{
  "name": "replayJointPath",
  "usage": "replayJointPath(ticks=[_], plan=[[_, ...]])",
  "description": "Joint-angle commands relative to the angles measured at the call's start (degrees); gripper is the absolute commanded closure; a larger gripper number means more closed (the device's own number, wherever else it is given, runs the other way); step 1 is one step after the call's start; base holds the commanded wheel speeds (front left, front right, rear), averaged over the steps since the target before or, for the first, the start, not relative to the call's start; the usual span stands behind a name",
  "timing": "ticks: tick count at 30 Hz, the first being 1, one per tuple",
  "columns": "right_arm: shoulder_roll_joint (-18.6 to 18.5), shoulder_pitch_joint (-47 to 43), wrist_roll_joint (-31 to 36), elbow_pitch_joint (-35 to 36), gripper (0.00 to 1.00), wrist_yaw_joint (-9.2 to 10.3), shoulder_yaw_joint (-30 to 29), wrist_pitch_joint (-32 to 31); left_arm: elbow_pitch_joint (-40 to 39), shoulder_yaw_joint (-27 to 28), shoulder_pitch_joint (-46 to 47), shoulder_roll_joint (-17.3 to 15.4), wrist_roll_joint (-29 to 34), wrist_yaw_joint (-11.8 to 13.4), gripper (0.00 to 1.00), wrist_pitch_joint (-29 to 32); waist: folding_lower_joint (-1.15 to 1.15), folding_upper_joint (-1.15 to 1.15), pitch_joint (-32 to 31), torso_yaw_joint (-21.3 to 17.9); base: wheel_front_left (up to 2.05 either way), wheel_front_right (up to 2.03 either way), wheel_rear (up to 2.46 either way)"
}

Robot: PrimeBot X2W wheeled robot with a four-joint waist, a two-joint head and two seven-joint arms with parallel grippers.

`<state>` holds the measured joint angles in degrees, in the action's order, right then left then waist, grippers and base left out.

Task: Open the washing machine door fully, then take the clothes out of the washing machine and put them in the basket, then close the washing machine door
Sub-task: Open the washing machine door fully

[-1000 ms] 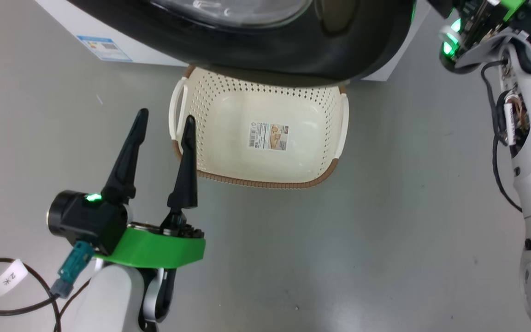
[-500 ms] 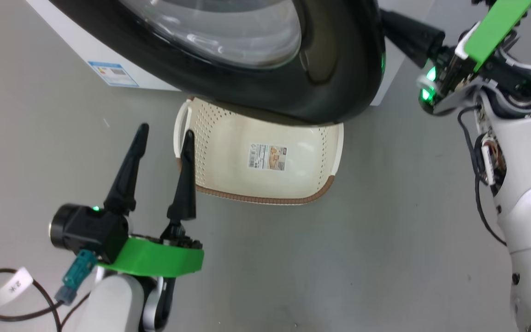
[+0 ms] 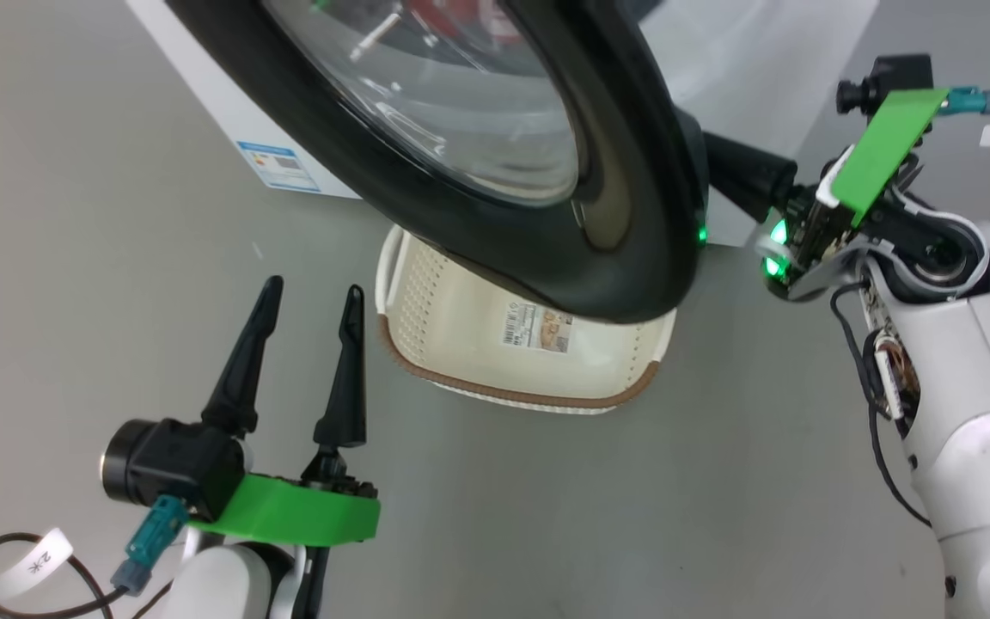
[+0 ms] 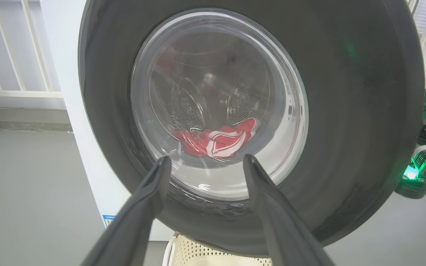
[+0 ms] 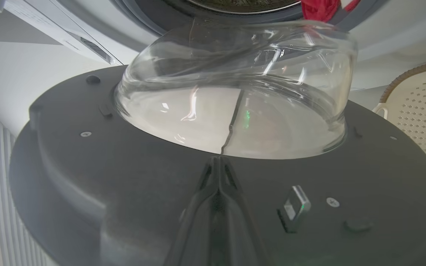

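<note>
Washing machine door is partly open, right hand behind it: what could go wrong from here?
The shut right hand grips nothing, only its tip meets the inner face of the washing machine door; it may slip off. Opening wider, the door could strike the open left hand before it. Its lower rim overhangs the basket and might clip it.

Basket (image 3: 430, 301) beneath door (image 3: 632, 215) — clothes (image 4: 216, 140) (inside machine (image 4: 65, 74)).
</note>
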<state>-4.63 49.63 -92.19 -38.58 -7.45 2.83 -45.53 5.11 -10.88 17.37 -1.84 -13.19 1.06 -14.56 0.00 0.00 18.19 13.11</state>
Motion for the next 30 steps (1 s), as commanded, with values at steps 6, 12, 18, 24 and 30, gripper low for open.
replayJointPath(ticks=[6,12,18,24,30], plan=[[1.3,-3.0,-0.6,3.1,1.00,-0.03,2.3,-1.3,-1.9,2.7,-1.5,-1.0,-0.7,0.6,0.00,-0.4,0.00,0.00,-1.9,2.3,0.00,0.00,0.00],[1.4,-5.3,-1.6,5.2,1.00,-0.03,4.0,-1.8,-1.9,3.1,-2.7,-1.0,-0.7,0.8,0.00,-0.4,0.00,0.00,-3.5,3.4,0.00,0.00,0.00],[1.4,-8.4,-3.0,8.0,1.00,-0.03,6.4,-2.0,-1.9,3.7,-3.7,-1.0,-0.8,0.8,0.00,-0.4,0.00,0.00,-5.3,4.5,0.00,0.00,0.00],[0.7,-11.0,-4.9,10.4,1.00,-0.03,8.5,-1.4,-2.0,4.0,-4.6,-1.0,-1.1,1.0,0.00,-0.4,0.00,0.00,-6.8,5.6,0.00,0.00,0.00],[-0.2,-13.3,-7.1,12.3,1.00,-0.03,11.2,-0.6,-2.2,4.2,-5.4,-1.0,-1.1,1.1,0.00,-0.4,0.00,0.00,-8.2,6.8,0.00,0.00,0.00]])
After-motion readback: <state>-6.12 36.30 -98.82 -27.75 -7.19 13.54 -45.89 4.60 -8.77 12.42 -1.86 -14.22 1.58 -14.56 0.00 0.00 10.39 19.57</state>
